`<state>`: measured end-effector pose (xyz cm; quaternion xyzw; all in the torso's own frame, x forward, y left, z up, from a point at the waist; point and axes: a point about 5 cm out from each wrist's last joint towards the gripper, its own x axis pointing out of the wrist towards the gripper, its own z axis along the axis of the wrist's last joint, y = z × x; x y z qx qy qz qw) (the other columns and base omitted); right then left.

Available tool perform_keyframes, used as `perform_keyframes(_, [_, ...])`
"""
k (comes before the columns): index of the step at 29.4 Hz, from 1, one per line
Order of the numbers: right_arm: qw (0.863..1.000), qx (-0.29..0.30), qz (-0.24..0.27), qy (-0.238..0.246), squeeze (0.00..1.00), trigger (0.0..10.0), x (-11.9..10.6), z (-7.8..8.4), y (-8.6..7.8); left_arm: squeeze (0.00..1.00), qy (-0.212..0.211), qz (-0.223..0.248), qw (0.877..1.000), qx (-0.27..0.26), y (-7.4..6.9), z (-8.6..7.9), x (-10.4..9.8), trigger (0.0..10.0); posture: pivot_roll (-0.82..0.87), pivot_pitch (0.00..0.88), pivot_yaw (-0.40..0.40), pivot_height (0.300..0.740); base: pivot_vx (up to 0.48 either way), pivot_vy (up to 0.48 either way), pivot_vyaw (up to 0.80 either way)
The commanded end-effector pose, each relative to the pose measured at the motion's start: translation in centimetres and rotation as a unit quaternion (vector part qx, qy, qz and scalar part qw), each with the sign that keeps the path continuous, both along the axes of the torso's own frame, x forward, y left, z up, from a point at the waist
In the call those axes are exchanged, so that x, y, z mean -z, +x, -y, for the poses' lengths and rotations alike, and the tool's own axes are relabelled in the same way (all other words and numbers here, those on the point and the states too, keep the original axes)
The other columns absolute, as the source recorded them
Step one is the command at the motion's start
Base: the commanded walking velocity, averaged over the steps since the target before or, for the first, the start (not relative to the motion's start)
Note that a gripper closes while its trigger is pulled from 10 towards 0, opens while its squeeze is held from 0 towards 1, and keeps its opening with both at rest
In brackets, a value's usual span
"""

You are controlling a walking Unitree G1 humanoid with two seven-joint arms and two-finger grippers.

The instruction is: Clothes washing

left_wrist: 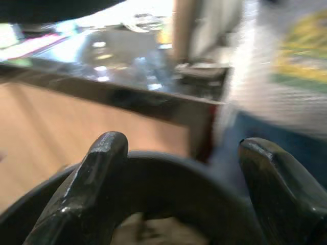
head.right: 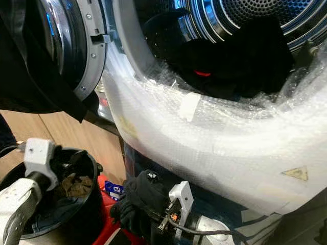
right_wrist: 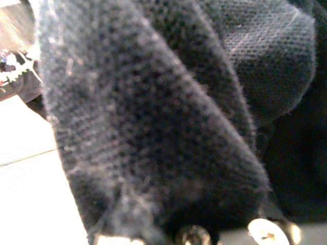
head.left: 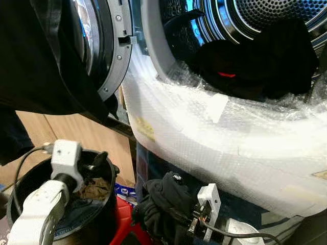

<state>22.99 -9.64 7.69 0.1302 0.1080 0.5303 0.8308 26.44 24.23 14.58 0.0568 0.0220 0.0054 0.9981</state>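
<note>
The washing machine's drum (head.left: 245, 20) stands open and holds a heap of dark clothes (head.left: 265, 61) with a small red tag. Down in front of the machine, my right gripper (head.left: 176, 212) is shut on a black knit garment (head.left: 163, 196), whose fabric (right_wrist: 153, 117) covers the right wrist view. My left gripper (head.left: 98, 166) hovers open over a black bucket (head.left: 20, 176); in the left wrist view the gripper (left_wrist: 184, 194) has nothing between its fingertips. Brownish and dark cloth (head.left: 94, 189) lies in the bucket.
Bubble wrap (head.left: 214, 127) covers the machine's front below the opening. The round door (head.left: 110, 46) is swung open at the left, with a black cloth (head.left: 41, 61) hanging in front of it. A red stool (head.left: 125, 224) sits beside the bucket. A wooden cabinet front stands behind.
</note>
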Motion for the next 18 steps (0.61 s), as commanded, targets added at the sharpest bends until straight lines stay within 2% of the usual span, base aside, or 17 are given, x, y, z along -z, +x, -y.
perform_keyframes(1, [1.000,-0.014,0.023,0.017,0.00,0.0,-1.2,-0.2,-0.2,0.00,0.010,0.008,0.999,-0.041,-0.6,-1.1,0.6,10.0,0.19,0.019,0.047,0.740,0.000,0.000,0.00])
perform_keyframes(3, [0.999,-0.015,0.037,0.021,0.00,0.0,-1.9,0.0,-0.2,0.00,0.022,0.014,0.995,-0.092,-1.2,-2.4,1.5,10.0,0.18,0.016,0.044,0.740,0.000,0.000,0.00])
perform_keyframes(5, [0.997,-0.030,0.062,0.035,0.00,0.0,-3.4,0.2,-0.5,0.00,0.029,0.008,0.988,-0.152,-2.0,-3.9,3.1,10.0,0.17,0.019,0.041,0.740,0.000,0.000,0.00])
perform_keyframes(7, [0.993,-0.052,0.090,0.064,0.00,0.0,-5.7,0.4,-0.9,0.00,0.032,-0.006,0.983,-0.182,-2.5,-4.6,4.5,10.0,0.17,0.017,0.035,0.740,0.000,0.000,0.00])
perform_keyframes(8, [0.990,-0.059,0.101,0.076,0.00,0.0,-6.5,0.4,-1.0,0.00,0.031,-0.013,0.982,-0.186,-2.6,-4.7,5.0,10.0,0.17,0.015,0.032,0.740,0.000,0.000,0.00])
perform_keyframes(9, [0.985,-0.070,0.127,0.095,0.00,0.0,-8.4,0.6,-1.1,0.00,0.028,-0.019,0.982,-0.188,-2.8,-4.5,5.7,10.0,0.17,0.011,0.033,0.740,0.000,0.000,0.00])
perform_keyframes(10, [0.983,-0.073,0.136,0.101,0.00,0.0,-9.1,0.6,-1.2,0.00,0.026,-0.021,0.982,-0.187,-2.9,-4.4,6.0,10.0,0.17,0.011,0.033,0.740,0.000,0.000,0.00])
perform_keyframes(11, [0.979,-0.069,0.159,0.106,0.00,0.0,-10.6,0.7,-0.7,0.00,0.028,-0.023,0.983,-0.178,-3.0,-4.1,6.2,10.0,0.17,0.007,0.031,0.740,0.000,0.000,0.00])
perform_keyframes(12, [0.979,-0.069,0.159,0.106,0.00,0.0,-10.6,0.7,-0.7,0.00,0.028,-0.023,0.983,-0.178,-3.0,-4.1,6.2,10.0,0.17,0.007,0.031,0.740,0.000,0.000,0.00])
perform_keyframes(14, [0.973,-0.049,0.199,0.102,0.00,0.0,-13.1,0.6,0.8,0.00,0.026,-0.016,0.984,-0.173,-3.0,-3.7,6.4,10.0,0.17,0.000,0.027,0.740,0.000,0.000,0.00])
perform_keyframes(15, [0.972,-0.047,0.206,0.105,0.00,0.0,-13.6,0.6,1.0,0.00,0.027,-0.015,0.984,-0.174,-3.0,-3.7,6.5,10.0,0.17,0.000,0.026,0.740,0.000,0.000,0.00])
perform_keyframes(18, [0.954,-0.040,0.256,0.148,0.00,0.0,-17.0,0.2,2.2,0.00,0.015,-0.010,0.983,-0.185,-3.1,-3.7,6.9,10.0,0.18,0.000,0.023,0.740,0.000,0.000,0.00])
